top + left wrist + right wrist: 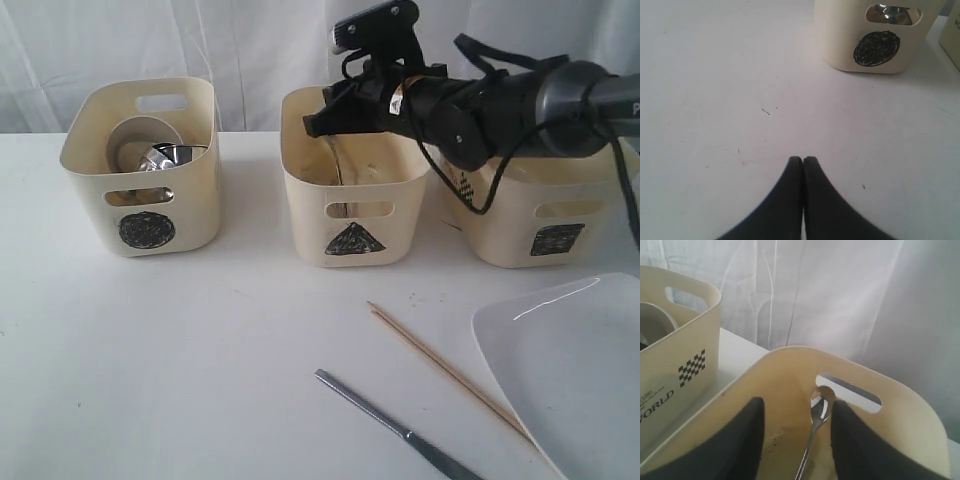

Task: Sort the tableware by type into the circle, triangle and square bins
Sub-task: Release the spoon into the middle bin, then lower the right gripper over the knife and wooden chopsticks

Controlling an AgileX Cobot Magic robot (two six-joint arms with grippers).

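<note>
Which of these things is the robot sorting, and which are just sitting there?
For the job: circle bin, triangle bin, square bin, spoon, white bowl, chopsticks, knife, plate.

Just there: table, curtain.

Looks like a staged lab bench: plain white tabletop (200, 350) backed by a white curtain (250, 50).
</note>
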